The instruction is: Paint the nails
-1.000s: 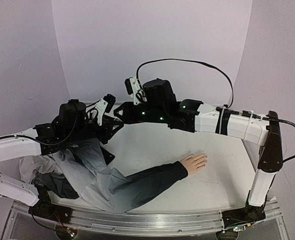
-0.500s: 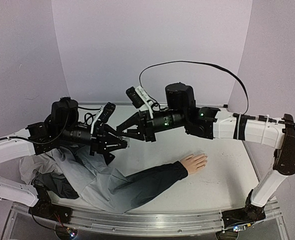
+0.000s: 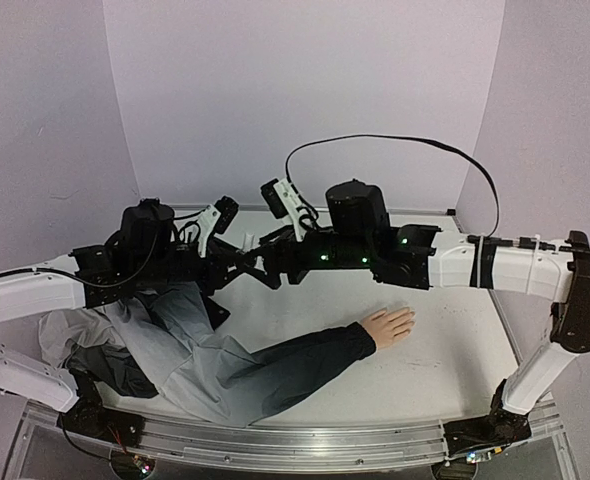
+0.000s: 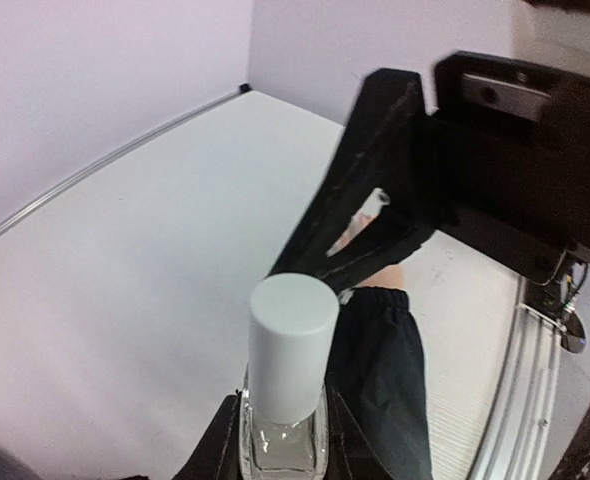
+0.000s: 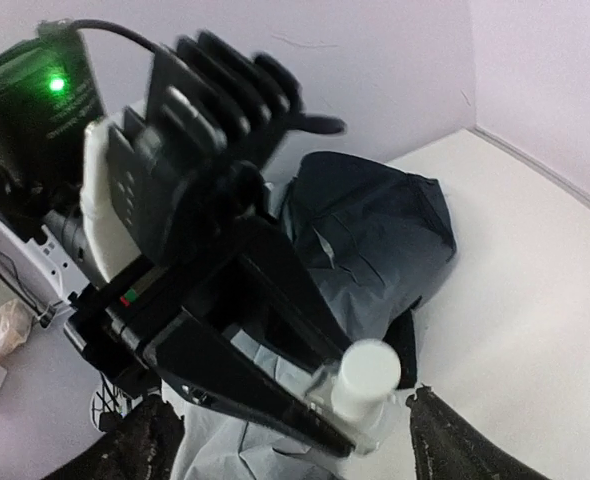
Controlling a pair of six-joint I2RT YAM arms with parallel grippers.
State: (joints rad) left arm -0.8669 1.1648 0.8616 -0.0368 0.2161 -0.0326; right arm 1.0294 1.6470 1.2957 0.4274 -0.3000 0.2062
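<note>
— What lies on the white tabletop (image 3: 445, 350)?
— A crumpled grey garment (image 3: 175, 350) on the left. Its dark sleeve (image 3: 305, 360) reaches right and ends in a peach mannequin hand (image 3: 390, 324), lying flat with the fingers together.
— And the arms?
— They meet above the garment, well apart from that hand. The left tool (image 4: 283, 445) pinches a small clear bottle (image 5: 360, 400) at its base and holds it upright. The right tool (image 5: 295, 405) is spread wide on either side of the bottle's white cap (image 4: 293, 335).
— The nails (image 3: 409, 316)?
— At the fingertips, pointing right, too small to make out.
</note>
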